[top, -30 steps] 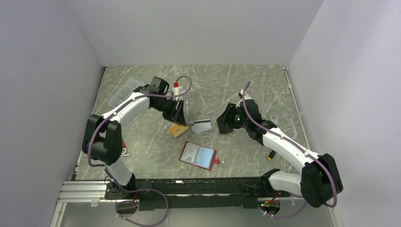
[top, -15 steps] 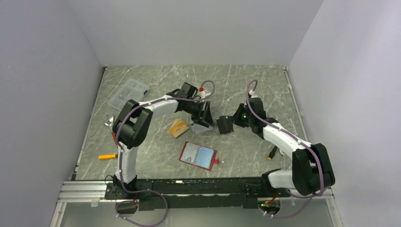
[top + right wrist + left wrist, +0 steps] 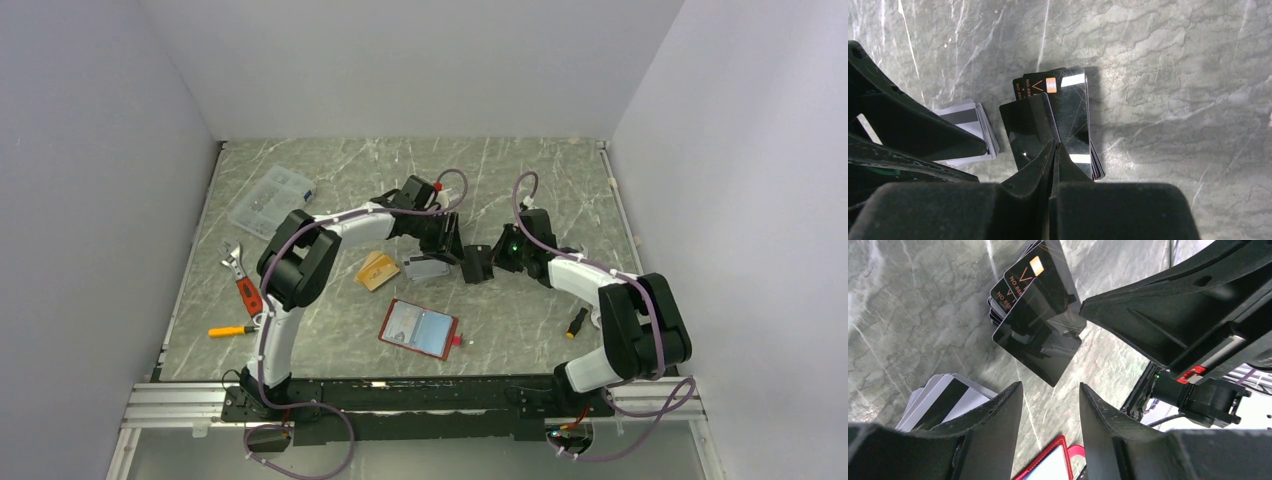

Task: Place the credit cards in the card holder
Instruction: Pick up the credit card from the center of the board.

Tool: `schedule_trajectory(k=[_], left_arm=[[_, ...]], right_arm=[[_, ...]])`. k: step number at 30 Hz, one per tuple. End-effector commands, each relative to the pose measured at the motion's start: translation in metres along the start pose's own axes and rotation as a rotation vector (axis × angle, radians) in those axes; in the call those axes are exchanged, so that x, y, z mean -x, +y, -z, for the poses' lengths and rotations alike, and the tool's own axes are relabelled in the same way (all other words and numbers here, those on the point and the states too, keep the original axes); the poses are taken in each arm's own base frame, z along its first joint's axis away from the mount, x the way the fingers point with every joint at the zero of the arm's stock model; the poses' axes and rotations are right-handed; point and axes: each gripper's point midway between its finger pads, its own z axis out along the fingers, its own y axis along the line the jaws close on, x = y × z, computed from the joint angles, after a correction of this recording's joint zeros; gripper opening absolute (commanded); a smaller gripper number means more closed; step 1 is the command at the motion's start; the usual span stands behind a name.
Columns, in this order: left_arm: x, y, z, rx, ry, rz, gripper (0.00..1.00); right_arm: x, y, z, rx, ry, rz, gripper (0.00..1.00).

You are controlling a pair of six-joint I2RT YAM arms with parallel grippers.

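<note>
The dark-red card holder (image 3: 418, 328) lies open on the marble table, its edge also showing at the bottom of the left wrist view (image 3: 1048, 467). Gold-orange credit cards (image 3: 377, 270) and a silver-white stack with black stripes (image 3: 425, 268) (image 3: 943, 400) (image 3: 968, 132) lie beyond it. A stack of black cards (image 3: 1073, 110) (image 3: 1033, 285) lies next to them. My right gripper (image 3: 480, 262) (image 3: 1054, 145) is shut just over the black cards. My left gripper (image 3: 443, 250) (image 3: 1050, 386) hangs open just above the table beside the silver stack, holding nothing.
A clear plastic parts box (image 3: 270, 198) sits at the back left. A red-handled wrench (image 3: 243, 285) and an orange screwdriver (image 3: 228, 331) lie at the left edge. A small orange-tipped tool (image 3: 578, 322) lies at the right. The two grippers are very close together.
My left arm swung right, from the gold cards to beside the silver stack. My right gripper closed just over the black cards.
</note>
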Motion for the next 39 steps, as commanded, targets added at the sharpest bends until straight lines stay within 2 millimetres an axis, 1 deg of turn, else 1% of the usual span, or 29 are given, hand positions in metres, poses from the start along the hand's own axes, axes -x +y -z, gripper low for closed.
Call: schedule_trajectory(k=[1,7,13,23,29,31,39], left_arm=[[0.005,0.000,-0.011,0.028,-0.018,0.002,0.50],[0.001,0.003,-0.023,0.038,-0.004,0.013,0.50],[0.000,0.003,-0.028,0.029,0.000,0.026,0.50],[0.000,0.005,-0.033,0.027,0.002,0.029,0.49],[0.000,0.004,-0.032,0.026,0.000,0.021,0.47],[0.001,0.004,-0.032,0.025,-0.002,0.021,0.45],[0.005,0.000,-0.032,0.009,-0.007,0.015,0.24]], right_arm=[[0.017,0.008,-0.005,0.043,-0.049,0.011,0.00],[0.012,0.004,-0.010,0.050,-0.033,-0.001,0.00],[0.004,0.001,-0.013,0.055,-0.012,-0.011,0.00],[-0.006,-0.003,-0.017,0.050,0.023,-0.026,0.00],[-0.013,-0.004,-0.017,0.059,0.037,-0.037,0.00],[-0.016,-0.004,-0.017,0.064,0.042,-0.042,0.00],[-0.023,-0.009,-0.016,0.049,0.052,-0.050,0.00]])
